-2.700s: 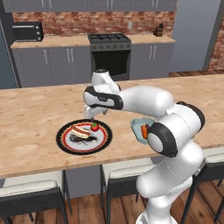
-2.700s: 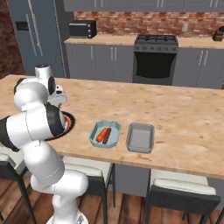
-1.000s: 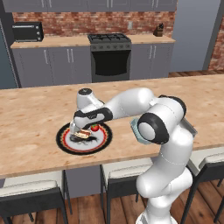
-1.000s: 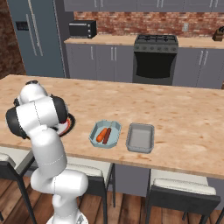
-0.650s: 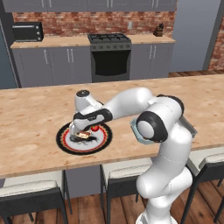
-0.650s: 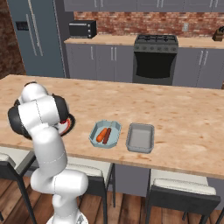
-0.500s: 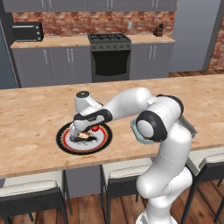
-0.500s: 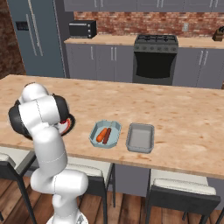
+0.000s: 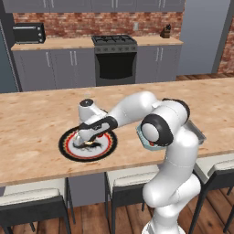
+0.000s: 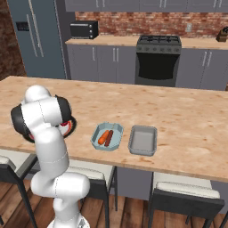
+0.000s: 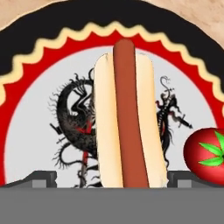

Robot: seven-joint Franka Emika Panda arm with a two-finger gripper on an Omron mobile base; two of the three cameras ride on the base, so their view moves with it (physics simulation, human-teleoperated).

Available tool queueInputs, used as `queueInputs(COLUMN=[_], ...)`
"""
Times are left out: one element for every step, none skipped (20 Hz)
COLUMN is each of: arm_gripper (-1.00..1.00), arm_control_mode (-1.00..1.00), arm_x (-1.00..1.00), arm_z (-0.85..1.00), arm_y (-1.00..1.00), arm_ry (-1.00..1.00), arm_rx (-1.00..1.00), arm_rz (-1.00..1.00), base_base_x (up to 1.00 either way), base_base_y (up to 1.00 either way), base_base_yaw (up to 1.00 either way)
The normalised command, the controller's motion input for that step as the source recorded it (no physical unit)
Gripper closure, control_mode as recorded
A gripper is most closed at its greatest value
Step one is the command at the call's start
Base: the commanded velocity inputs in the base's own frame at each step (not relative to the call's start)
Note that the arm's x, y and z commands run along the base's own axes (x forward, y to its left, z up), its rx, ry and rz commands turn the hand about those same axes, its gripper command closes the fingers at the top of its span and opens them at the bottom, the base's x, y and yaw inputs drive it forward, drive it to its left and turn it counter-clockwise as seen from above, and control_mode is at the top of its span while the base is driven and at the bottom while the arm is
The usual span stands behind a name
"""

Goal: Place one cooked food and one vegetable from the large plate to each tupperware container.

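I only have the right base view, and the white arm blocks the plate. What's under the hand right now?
Observer: In the hand view, a hot dog in a pale bun lies on the white centre of the large round black-rimmed plate.
Operator: Is the hand closed on it?
Observer: No, the hand is open; its dark fingertips stand wide on either side of the bun.
Operator: Any vegetable on that plate?
Observer: A red tomato with a green stem sits on the plate beside the bun, apart from it.

Tomato [image 11: 206, 151] cut by edge — hot dog [image 11: 128, 118] base hidden.
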Motion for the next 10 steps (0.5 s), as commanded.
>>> queueInputs(arm_gripper=[-1.00,-1.00,-1.00,-1.00,-1.00,-1.00,-1.00,-1.00,-1.00,-1.00], arm_control_mode=[-1.00,-1.00,-1.00,-1.00,-1.00,-1.00,-1.00,-1.00,-1.00,-1.00], arm_x=[0.06,0.07,0.06,0.06,0.06,0.03,0.02,0.03,0.02,0.00], arm_z=[-0.19,-0.17,-0.18,-0.17,-0.16,-0.15,-0.15,-0.14,-0.11,-0.02], arm_y=[0.00,0.00,0.00,0.00,0.00,0.00,0.00,0.00,0.00,0.00], arm_ry=[0.03,0.05,0.05,0.06,0.07,0.07,0.07,0.08,0.08,0.02], arm_rx=[-0.13,-0.12,-0.12,-0.12,-0.12,-0.12,-0.11,-0.10,-0.08,-0.03], arm_rz=[0.00,0.00,0.00,0.00,0.00,0.00,0.00,0.00,0.01,0.03], base_base_x=[0.00,0.00,0.00,0.00,0.00,0.00,0.00,0.00,0.00,0.00], base_base_y=[0.00,0.00,0.00,0.00,0.00,0.00,0.00,0.00,0.00,0.00], base_base_yaw=[0.00,0.00,0.00,0.00,0.00,0.00,0.00,0.00,0.00,0.00])
